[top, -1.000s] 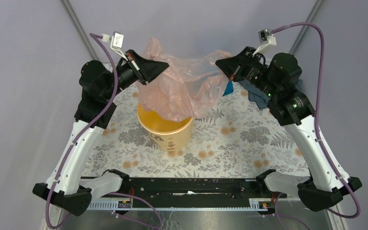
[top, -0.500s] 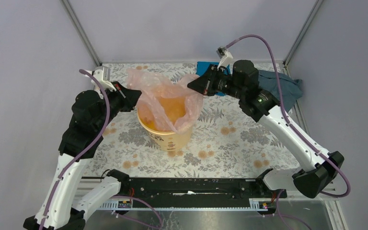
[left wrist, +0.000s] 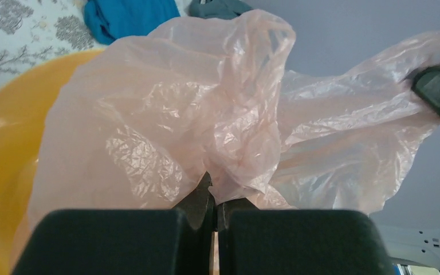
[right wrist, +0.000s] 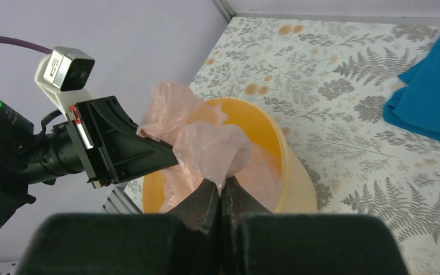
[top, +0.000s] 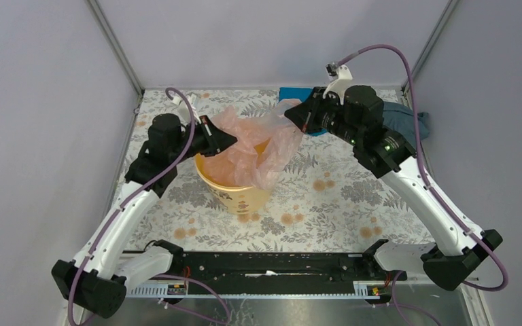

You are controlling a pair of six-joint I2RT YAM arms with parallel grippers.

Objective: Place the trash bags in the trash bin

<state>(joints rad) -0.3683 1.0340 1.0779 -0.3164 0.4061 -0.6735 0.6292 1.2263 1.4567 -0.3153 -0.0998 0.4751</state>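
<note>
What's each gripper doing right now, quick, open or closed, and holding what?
Left gripper: closed, pinching the trash bag.
Right gripper: closed, pinching the same trash bag on its other side.

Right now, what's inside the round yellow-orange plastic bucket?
The lower part of the wrinkly pale-pink plastic film bag hangs inside the bucket; the film hides the bucket's bottom.

Trash bag (top: 262,146) draped over trash bin (top: 245,197), left claw (top: 231,140) at its left, right claw (top: 291,115) behind right, cloths (top: 292,93) farther back

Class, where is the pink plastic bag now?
Top view, left of centre: the thin pink plastic bag drapes into the round yellow-orange bucket, held between left pincer and right pincer.
</note>
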